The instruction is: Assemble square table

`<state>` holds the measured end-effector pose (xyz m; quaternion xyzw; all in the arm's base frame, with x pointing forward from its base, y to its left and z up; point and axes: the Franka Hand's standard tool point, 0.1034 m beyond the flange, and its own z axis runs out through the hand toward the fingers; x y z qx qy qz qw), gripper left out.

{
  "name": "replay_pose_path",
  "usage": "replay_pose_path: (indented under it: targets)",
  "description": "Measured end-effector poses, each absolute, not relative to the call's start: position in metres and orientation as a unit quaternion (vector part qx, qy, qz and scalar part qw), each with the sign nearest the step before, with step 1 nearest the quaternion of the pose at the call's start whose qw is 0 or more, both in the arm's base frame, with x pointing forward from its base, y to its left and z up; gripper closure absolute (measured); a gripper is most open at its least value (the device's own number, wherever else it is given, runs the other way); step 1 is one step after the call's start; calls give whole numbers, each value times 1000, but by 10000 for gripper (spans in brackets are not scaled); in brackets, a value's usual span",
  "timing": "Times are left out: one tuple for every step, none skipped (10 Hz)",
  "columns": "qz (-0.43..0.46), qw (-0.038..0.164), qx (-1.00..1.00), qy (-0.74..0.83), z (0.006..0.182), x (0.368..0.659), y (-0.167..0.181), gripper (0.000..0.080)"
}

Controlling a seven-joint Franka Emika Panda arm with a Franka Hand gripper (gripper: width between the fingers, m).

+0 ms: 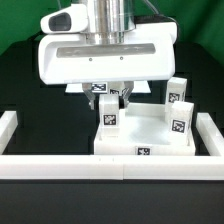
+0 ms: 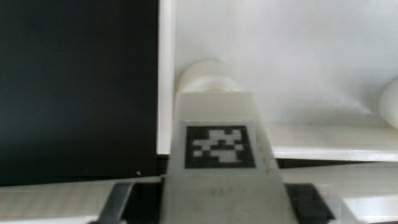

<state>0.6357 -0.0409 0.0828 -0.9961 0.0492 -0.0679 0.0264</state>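
Exterior view. The gripper (image 1: pixel 109 98) hangs low over the square tabletop (image 1: pixel 145 141), a white tray-like part with a raised rim that sits against the long border wall (image 1: pixel 110 165) nearest the camera. A short leg (image 1: pixel 108 115) with a black-and-white tag stands upright on the tabletop, at the corner toward the exterior view's left, directly under the gripper. Two further legs (image 1: pixel 178 112) stand upright on the tabletop's side toward the exterior view's right, one behind the other. Another tagged leg shows behind the gripper. The tabletop thus carries four legs within its rim. The fingers flank the first leg's top, and the pads can be seen touching it on both sides.

Wrist view. The leg (image 2: pixel 217 140) fills the centre, its tag facing the camera, with the dark jaw pads visible on either side of it at the frame's edge. The jaws appear clenched on the leg. Beyond the leg lies the white tabletop (image 2: pixel 302 60), and a rounded white form (image 2: pixel 386 105), probably another leg, sits at the picture's right edge.

Risk, as a judgement. If the grip is off-centre, the leg may tilt on lifting and then bind or miss its corner socket. A sideways sweep could also knock over the three free-standing legs.
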Motion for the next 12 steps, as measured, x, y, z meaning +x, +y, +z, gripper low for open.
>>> replay_pose_path:
  targets:
    - [-67,29,-994,81,83,636,-41,510]
    - [-68,36,-988,135,82,636,-40,510]
    - [-69,43,-978,192,82,636,-37,510]
    - [-67,48,-967,240,82,636,-36,509]
    - [-65,54,-954,289,82,636,-34,509]
    - [-62,62,-935,344,82,636,-32,509]
    - [-58,67,-918,386,82,636,-30,509]
    - [-54,71,-897,433,82,636,-26,509]
    - [-49,77,-874,478,82,636,-22,509]
    - [-43,80,-851,518,81,636,-16,509]
    - [-35,82,-813,575,80,636,-7,509]
    - [-31,84,-786,612,80,636,-3,509]
